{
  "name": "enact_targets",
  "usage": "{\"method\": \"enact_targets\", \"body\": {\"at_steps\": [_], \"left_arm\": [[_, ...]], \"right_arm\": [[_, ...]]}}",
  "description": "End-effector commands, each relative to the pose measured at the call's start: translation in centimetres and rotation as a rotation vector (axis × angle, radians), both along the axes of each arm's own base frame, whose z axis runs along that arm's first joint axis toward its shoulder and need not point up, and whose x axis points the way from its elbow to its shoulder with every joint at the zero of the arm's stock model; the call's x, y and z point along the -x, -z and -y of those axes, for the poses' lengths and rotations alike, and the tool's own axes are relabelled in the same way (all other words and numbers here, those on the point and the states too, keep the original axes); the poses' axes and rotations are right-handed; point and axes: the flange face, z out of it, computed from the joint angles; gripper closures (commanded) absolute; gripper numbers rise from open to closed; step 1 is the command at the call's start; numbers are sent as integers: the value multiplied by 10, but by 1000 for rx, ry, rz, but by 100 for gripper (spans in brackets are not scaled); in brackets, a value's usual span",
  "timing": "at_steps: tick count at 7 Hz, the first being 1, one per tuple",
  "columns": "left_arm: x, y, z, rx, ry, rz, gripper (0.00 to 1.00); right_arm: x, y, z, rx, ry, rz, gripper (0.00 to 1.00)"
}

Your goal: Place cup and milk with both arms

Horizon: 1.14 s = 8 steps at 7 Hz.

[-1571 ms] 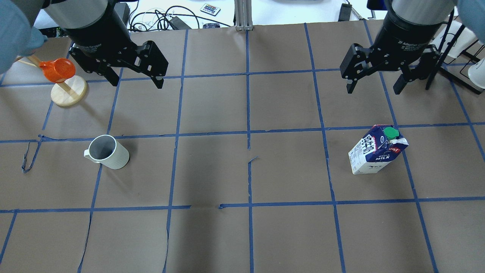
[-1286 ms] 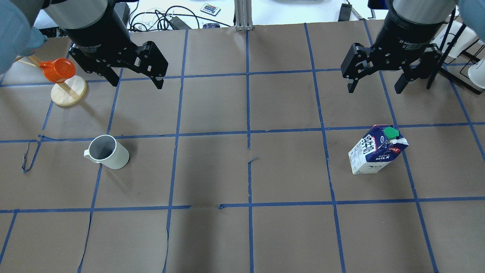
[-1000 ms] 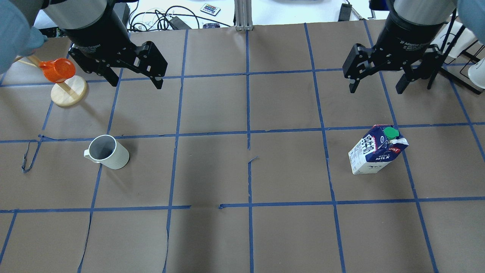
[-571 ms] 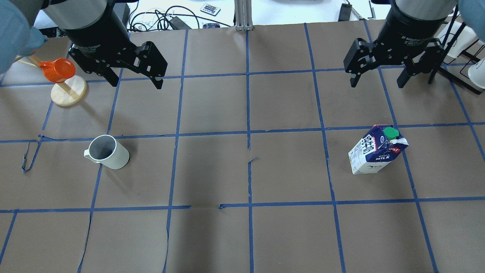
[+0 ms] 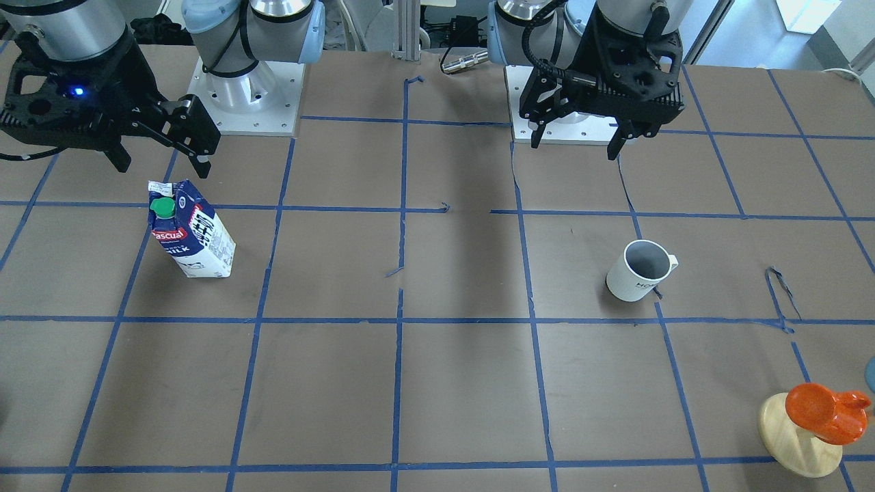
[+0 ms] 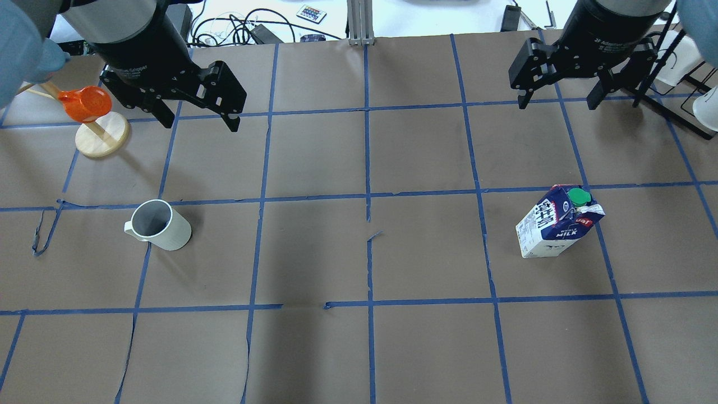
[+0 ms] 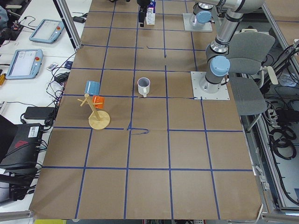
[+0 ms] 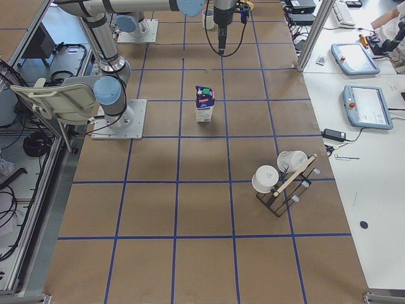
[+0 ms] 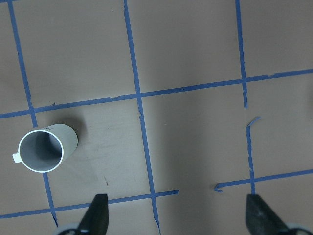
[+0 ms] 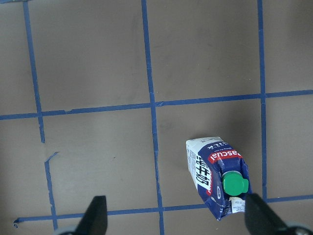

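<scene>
The white cup (image 6: pixel 157 224) stands upright on the brown table, handle to the view's left; it also shows in the front view (image 5: pixel 639 270) and the left wrist view (image 9: pixel 44 149). My left gripper (image 6: pixel 200 122) is open and empty, high above the table, apart from the cup. The blue and white milk carton (image 6: pixel 558 221) with its green cap stands upright on the right side, also in the front view (image 5: pixel 190 229) and the right wrist view (image 10: pixel 217 178). My right gripper (image 6: pixel 556 105) is open and empty, well above and apart from the carton.
An orange cup on a wooden stand (image 6: pixel 92 120) is at the far left, well apart from my left gripper. A black rack with white cups (image 6: pixel 673 84) stands at the far right. Blue tape lines cross the brown paper; some tape is torn near the middle (image 6: pixel 373 235).
My right gripper has moved toward the top of the overhead view, farther from the milk carton. The left gripper, cup and milk have not moved.
</scene>
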Motion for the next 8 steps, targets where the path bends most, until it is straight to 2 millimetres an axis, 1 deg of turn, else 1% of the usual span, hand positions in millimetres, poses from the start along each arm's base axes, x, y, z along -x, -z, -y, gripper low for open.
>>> {"method": "enact_targets", "body": {"at_steps": [1,3,5,8], "left_arm": [[-1,8,-1,-11,-1,-1,0],[-1,9,-1,-11,-1,4,0],[-1,6,-2,-5,-18,3,0],[-1,5,-3,-2,-20,4,0]], "right_arm": [[-2,-3,-2,6,-2,9,0],[-2,0,-3,-8,-2,11,0],[-2,-2,-4,-5,-2,10,0],[-3,-1,-4,-9,-2,19,0]]}}
